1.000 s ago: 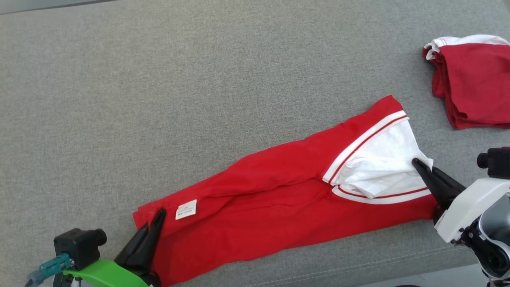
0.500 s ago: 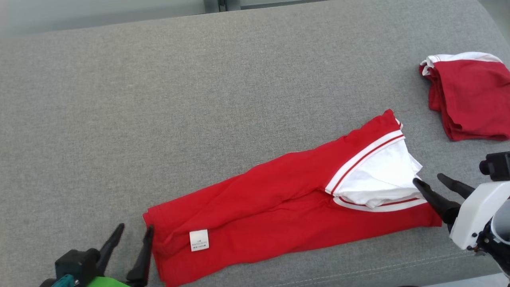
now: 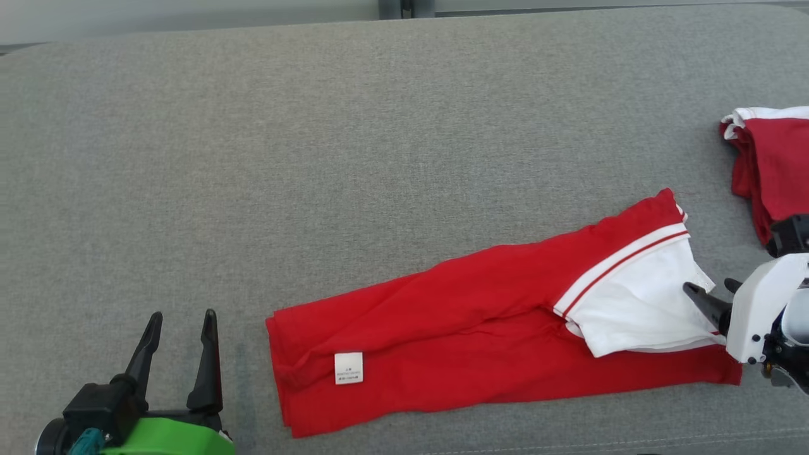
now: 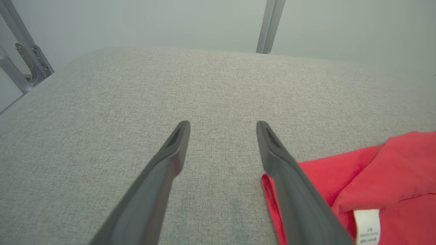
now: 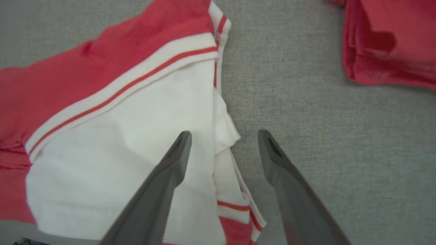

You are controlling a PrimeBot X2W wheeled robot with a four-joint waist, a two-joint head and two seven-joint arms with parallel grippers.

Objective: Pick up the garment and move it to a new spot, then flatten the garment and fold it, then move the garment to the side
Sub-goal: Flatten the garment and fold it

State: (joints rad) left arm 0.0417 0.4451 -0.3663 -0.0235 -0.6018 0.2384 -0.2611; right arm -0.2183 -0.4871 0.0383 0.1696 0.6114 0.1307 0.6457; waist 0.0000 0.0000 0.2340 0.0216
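- Garment (image 3: 474,341): a red piece folded into a long narrow band, lying flat on the grey fabric-covered worktop (image 3: 316,158) and slanting slightly across it. One end shows a white panel (image 3: 638,309) edged with white-and-red striped trim; near the other end sits a small white label (image 3: 349,368).
- Left gripper (image 3: 182,314): fingers spread wide and empty, just beside the garment's label end, not touching the cloth. In the left wrist view the garment (image 4: 391,170) lies beside one finger of the left gripper (image 4: 222,125).
- Right gripper (image 3: 709,285): fingers spread at the garment's white end, pinching nothing. In the right wrist view one finger of the right gripper (image 5: 224,133) lies over the white cloth of the garment (image 5: 102,68), the other over bare worktop; contact with the cloth cannot be judged.
- Second red pile (image 3: 777,170): folded red-and-white cloth beyond the garment's white end, apart from it.
- Cut off: the pile runs past the head view's edge; the right forearm covers the garment's near corner. The print on the label is too small to read.
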